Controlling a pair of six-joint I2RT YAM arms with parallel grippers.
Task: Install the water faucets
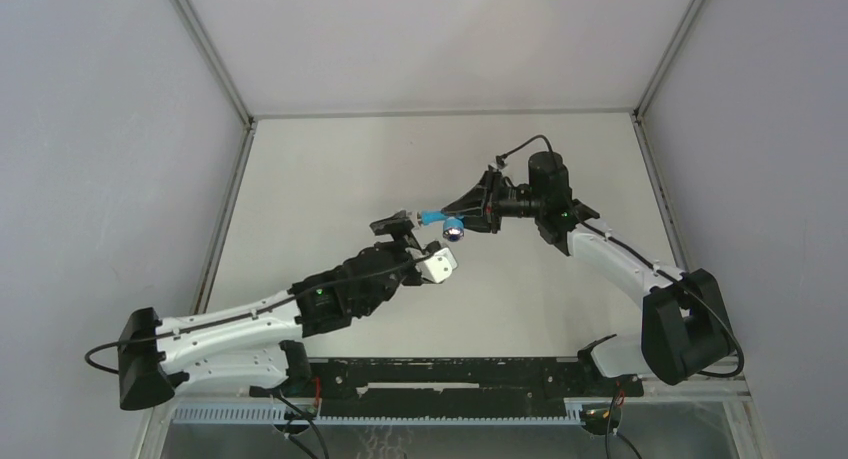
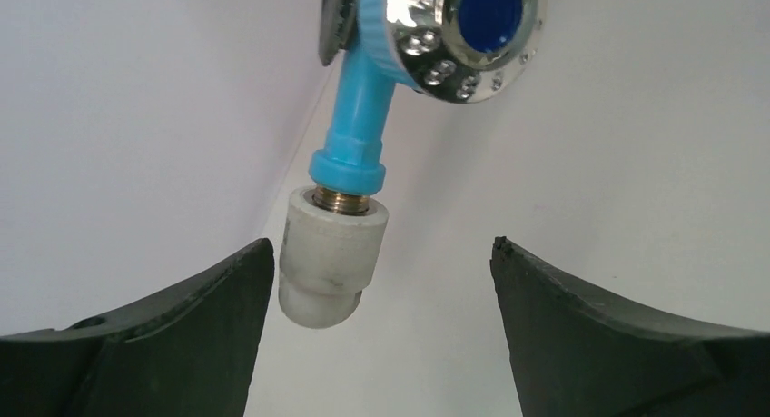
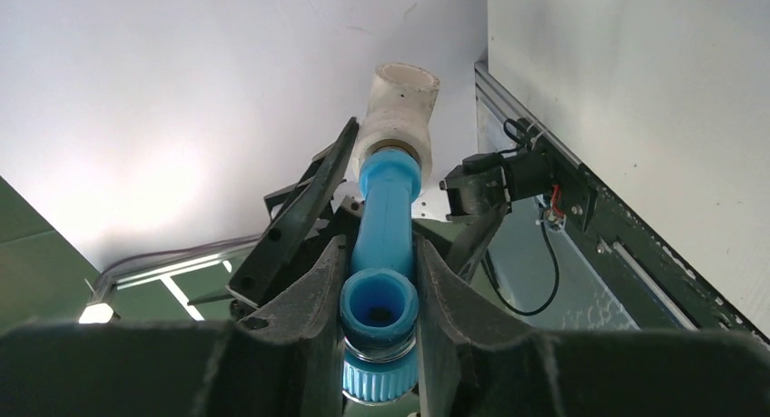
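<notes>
My right gripper (image 3: 381, 246) is shut on the bright-blue faucet (image 3: 386, 208) and holds it in the air above the table, as the top view shows (image 1: 462, 217). The faucet (image 2: 363, 117) has a chrome-ringed knob (image 2: 463, 35). A short white cylindrical fitting (image 2: 329, 249) sits on its brass threaded end; it also shows in the right wrist view (image 3: 399, 104). My left gripper (image 2: 382, 246) is open with its jaws on either side of the fitting. The fitting hangs close beside the left finger (image 2: 209, 317); I cannot tell whether they touch. In the top view the left gripper (image 1: 412, 234) meets the faucet (image 1: 433, 217) mid-table.
White enclosure walls stand on the left, right and back. A black rail (image 1: 450, 374) with cables runs along the near edge between the arm bases. The white tabletop (image 1: 330, 169) lies below both grippers.
</notes>
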